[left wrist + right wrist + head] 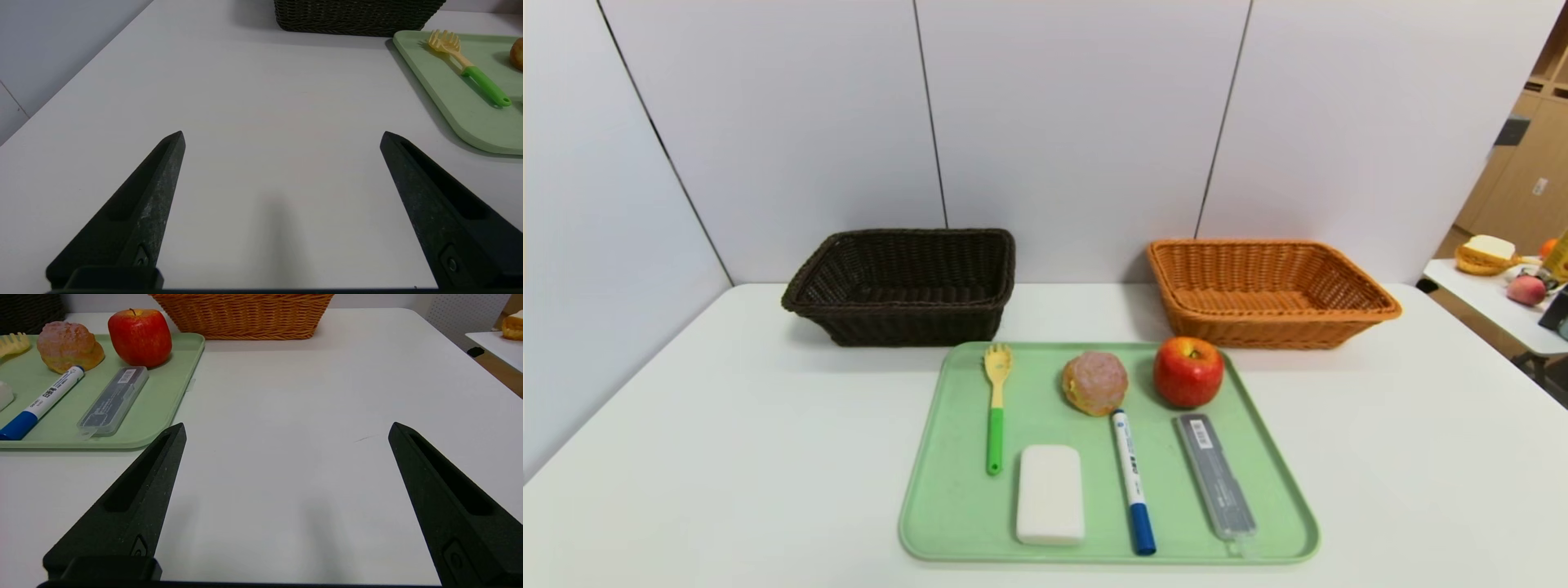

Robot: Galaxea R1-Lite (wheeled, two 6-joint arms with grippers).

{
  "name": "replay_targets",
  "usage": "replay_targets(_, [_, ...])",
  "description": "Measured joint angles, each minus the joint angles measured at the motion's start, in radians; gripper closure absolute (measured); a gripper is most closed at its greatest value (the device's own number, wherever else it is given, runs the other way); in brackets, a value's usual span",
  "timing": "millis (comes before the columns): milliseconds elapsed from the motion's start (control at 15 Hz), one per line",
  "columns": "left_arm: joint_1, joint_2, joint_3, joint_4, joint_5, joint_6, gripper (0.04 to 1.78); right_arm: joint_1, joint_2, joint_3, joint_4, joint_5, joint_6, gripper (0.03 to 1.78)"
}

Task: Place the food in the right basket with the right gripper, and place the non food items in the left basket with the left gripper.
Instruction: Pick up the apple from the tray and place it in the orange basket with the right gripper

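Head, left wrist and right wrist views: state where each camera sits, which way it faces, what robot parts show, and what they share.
Head view: high on the robot, looking forward and down at the pale green plastic tray in front of two baskets; no robot parts show.
Left wrist view: low over the white table, facing the dark brown woven wicker basket; open left end effector in front.
Right wrist view: low, facing the orange-tan woven wicker basket; open right end effector in front.
Shared: tray and yellow fork with green handle.

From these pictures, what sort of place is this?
Probably an indoor test room or lab: a plain white table before bare panel walls, with a tray and two baskets laid out neatly. A second table with food stands beside wooden cabinets.
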Motion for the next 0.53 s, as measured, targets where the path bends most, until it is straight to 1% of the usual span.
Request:
replay_targets(333, [0.000,0.000,-0.002,0.002,0.003,0.010,0.13,0.000,0.000,-0.002,0.008,-0.001,-0.002,0.10])
replay_targets(467, [0.000,0.003,-0.050,0.029,-0.001,0.013,0.13,0.000,0.002,-0.030,0.024,0.009,-0.009,0.10])
replay_targets(533, [0.000,0.013,-0.103,0.063,-0.001,0.012,0.13,0.000,0.014,-0.072,0.043,0.025,-0.006,0.10])
